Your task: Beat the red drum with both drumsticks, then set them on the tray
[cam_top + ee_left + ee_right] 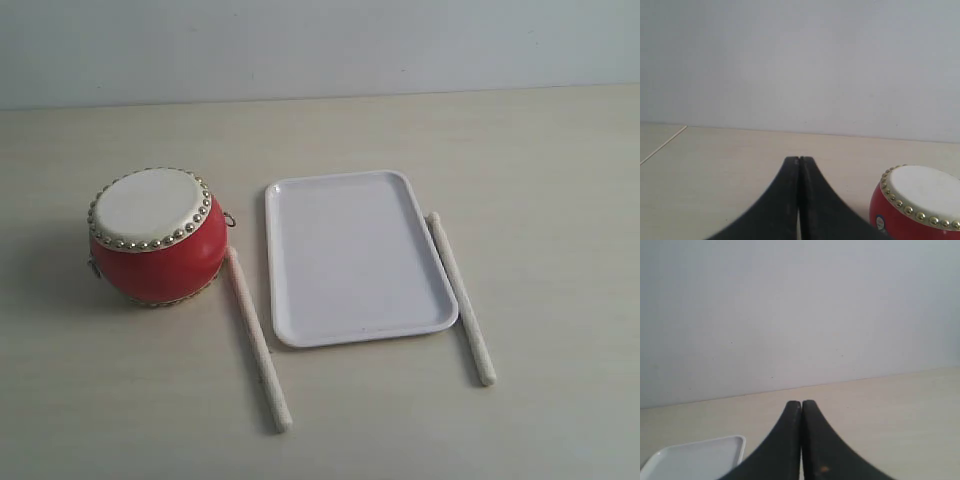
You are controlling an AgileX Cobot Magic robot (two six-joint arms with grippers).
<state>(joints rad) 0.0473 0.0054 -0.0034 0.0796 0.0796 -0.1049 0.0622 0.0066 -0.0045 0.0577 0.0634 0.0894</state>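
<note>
A pale wooden table [520, 140] stands against a plain grey-white wall [300, 45]. On the left is the drum [157, 237], upright, red with a cream skin and a ring of brass studs. At the centre, just right of it, the white tray [360, 260] lies flat with nothing on it.

The left stick [258, 340] lies on the table between drum and tray, its far tip right beside the drum's base, its near end angled towards the right. The right stick [460, 297] lies close along the tray's right rim and reaches nearer than the tray.

The left gripper [799, 159] has its black fingers pressed together, holding nothing, with the drum close by. The right gripper [801, 402] is likewise closed and empty, with a corner of the tray near it.
</note>
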